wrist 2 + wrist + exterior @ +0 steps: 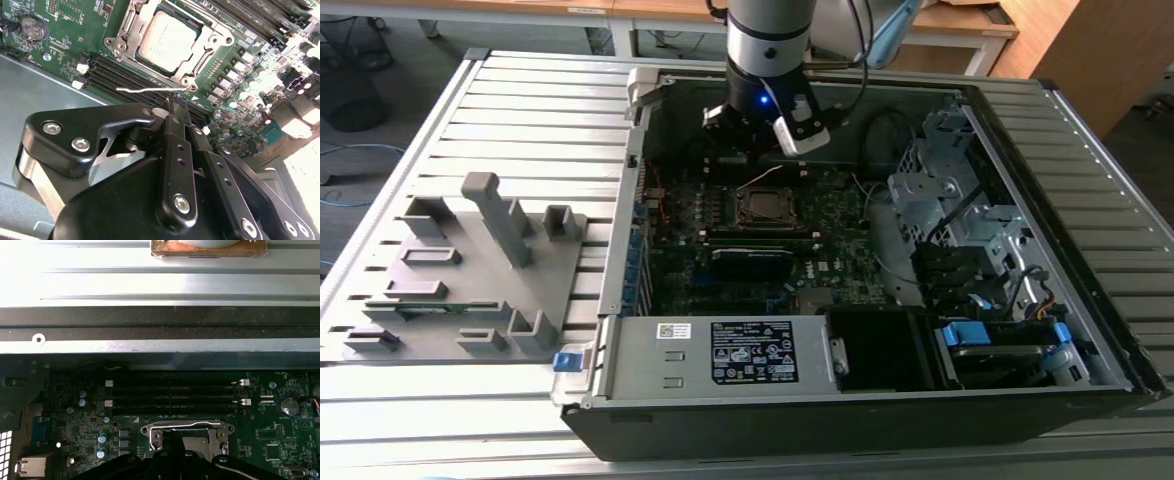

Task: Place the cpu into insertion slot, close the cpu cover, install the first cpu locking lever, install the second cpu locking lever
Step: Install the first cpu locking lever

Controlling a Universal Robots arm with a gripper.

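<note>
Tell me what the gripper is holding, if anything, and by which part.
Nothing appears held. The gripper is shut, its tip at the thin locking lever beside the cpu cover; contact cannot be told.

Inside the computer case (854, 425), the black gripper (172, 436) covers the near half of the cpu cover (220, 429) in the first wrist view. In the second wrist view the cover's far side runs off the picture's edge, and it cannot be told whether the gripper touches the thin locking lever (145, 90). In the exterior view the arm (767, 30) is cut off above. The insertion slot (767, 207) is too small to show how its levers lie. The worktop (520, 100) is cropped along its near edge.
</note>
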